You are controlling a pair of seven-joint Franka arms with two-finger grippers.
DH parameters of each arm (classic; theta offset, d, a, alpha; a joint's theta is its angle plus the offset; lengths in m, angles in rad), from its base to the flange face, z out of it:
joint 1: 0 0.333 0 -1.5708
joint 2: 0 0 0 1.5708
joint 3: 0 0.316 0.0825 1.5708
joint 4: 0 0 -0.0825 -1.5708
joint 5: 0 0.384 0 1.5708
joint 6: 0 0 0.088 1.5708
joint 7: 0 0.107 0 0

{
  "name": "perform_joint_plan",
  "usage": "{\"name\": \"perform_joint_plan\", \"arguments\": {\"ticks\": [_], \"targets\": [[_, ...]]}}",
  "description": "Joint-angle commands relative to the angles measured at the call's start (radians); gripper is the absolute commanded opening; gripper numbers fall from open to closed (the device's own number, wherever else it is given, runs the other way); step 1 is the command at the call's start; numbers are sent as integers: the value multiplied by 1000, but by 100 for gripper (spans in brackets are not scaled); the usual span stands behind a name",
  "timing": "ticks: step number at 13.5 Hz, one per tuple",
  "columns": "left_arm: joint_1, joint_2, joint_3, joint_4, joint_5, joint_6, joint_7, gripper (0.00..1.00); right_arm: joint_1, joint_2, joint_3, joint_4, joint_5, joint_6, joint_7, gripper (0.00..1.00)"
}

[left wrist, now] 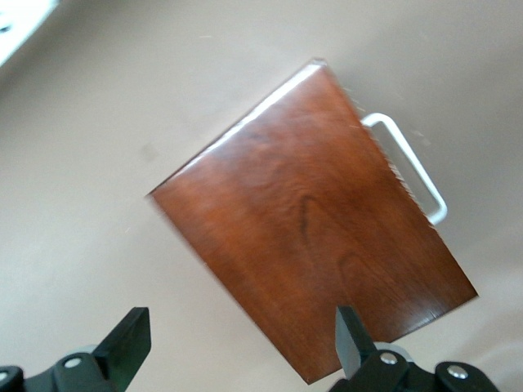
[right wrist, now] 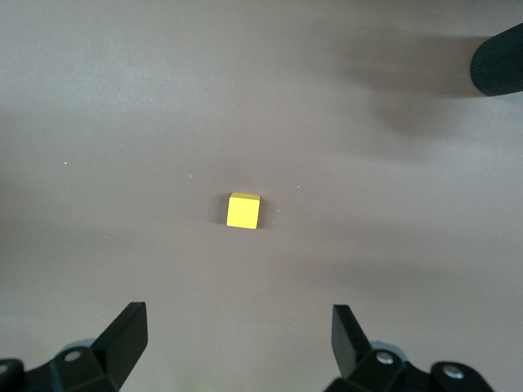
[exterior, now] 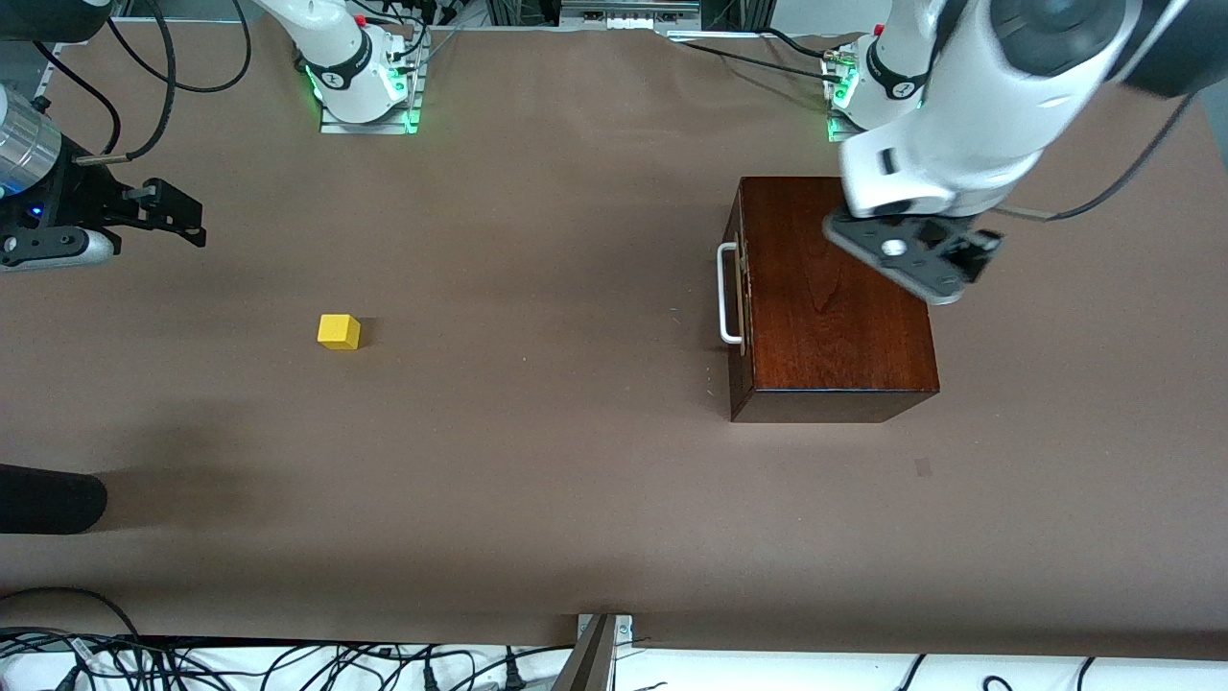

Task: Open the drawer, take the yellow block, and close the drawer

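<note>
Fingers: left gripper (left wrist: 237, 343) spread wide and empty, over the wooden box (exterior: 833, 297); right gripper (right wrist: 237, 339) likewise spread wide and empty, in the air at the right arm's end of the table (exterior: 537, 461), apparently waiting. Drawer (exterior: 737, 297): shut flush in the glossy reddish-brown box toward the left arm's end; judged stiff and fairly heavy, the polished faces likely slippery, so the white U-shaped handle (exterior: 729, 293) on its front is the sensible place to hook or pinch. Yellow block (exterior: 339, 331): lying out on the bare table surface well apart from the box, toward the right arm's end, not inside the drawer; judged light, rigid, flat-sided, best pinched across two opposing faces. Not visible: the drawer's interior and contents; the left gripper's fingertips from the front view, covered by the arm's own wrist. Dark rounded object (exterior: 48, 499) at the picture's edge, cut off, unidentified.
</note>
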Motion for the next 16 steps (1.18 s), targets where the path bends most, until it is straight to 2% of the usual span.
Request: {"name": "perform_joint_plan", "arguments": {"ticks": [1, 3, 4, 6, 9, 11, 16], "targets": [[53, -136, 10, -158, -16, 45, -153, 100, -6, 9, 4, 23, -13, -5, -9, 100], [100, -211, 27, -262, -35, 136, -160, 100, -6, 7, 4, 22, -12, -5, -11, 100], [113, -245, 65, -311, -58, 173, -160, 100, -6, 7, 4, 23, -12, -5, -11, 100], [162, -311, 79, -406, -140, 206, -161, 100, -6, 7, 4, 23, -12, -5, -11, 100], [173, -377, 119, -538, -144, 266, -169, 100, -6, 7, 4, 23, -12, -7, -11, 100], [202, -392, 135, -581, -144, 328, -169, 100, -6, 7, 4, 23, -12, -5, -11, 100], [213, -382, 138, -579, -174, 323, -167, 100, -6, 9, 4, 22, -12, -5, -11, 100]]}}
